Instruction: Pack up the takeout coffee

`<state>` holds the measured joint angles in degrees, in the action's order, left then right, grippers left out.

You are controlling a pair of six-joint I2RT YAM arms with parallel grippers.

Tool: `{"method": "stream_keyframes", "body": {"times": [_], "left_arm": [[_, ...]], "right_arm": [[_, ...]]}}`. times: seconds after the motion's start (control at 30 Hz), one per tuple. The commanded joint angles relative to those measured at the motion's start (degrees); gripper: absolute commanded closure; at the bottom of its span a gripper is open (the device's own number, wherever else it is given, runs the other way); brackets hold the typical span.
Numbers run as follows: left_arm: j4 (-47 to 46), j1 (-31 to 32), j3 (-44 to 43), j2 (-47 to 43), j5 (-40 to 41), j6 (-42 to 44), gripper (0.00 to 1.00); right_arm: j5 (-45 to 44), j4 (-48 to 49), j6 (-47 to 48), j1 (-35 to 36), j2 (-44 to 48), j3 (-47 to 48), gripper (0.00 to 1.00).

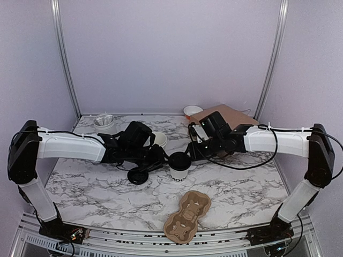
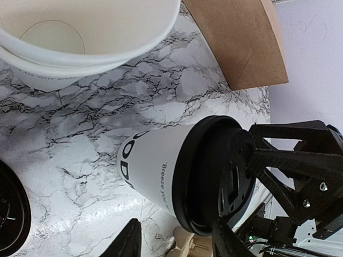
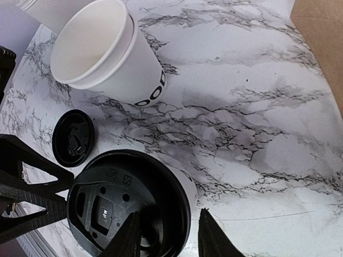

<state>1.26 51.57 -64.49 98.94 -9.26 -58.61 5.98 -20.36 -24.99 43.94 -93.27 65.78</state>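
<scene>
At the middle of the grey-veined white marble table [image 1: 96, 187] stands the takeout coffee, a small white paper cup with black lettering [image 1: 178, 173], upright and capped by its round black plastic lid [image 1: 179, 160]. The left gripper [image 2: 177, 224] meets the lid from the left. Its fingers are spread, one against the rim and the other clear of the cup wall, so it is released. The right gripper [image 3: 169, 214] comes in from the right, one finger over the lid top and one outside the rim; whether it pinches I cannot tell. Just left of the cup lies a loose black plastic lid [image 1: 138, 175]. Beyond it stand nested open white paper cups [image 1: 158, 140]. A moulded brown cardboard cup carrier [image 1: 186, 217] lies near, and a brown paper bag [image 1: 228, 115] sits far right.
</scene>
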Motion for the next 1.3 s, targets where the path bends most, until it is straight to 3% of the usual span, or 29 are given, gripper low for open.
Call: {"method": "stream_keyframes", "body": {"times": [0.0, 0.63, 1.27], "left_arm": [[-1.3, -0.2, 0.2, 1.4, -0.9, 0.1, 0.54], [-1.3, -0.2, -0.3, 4.4, -0.1, 0.6, 0.55], [6.0, -0.2, 3.0, 8.9, 3.1, 3.1, 0.62]], "right_arm": [[-1.2, -0.1, 0.4, 0.9, -0.5, 2.9, 0.65], [-0.3, 1.3, -0.9, 1.6, -0.4, 0.6, 0.67], [2.6, 6.5, -4.2, 1.7, 0.6, -6.3, 0.69]]}}
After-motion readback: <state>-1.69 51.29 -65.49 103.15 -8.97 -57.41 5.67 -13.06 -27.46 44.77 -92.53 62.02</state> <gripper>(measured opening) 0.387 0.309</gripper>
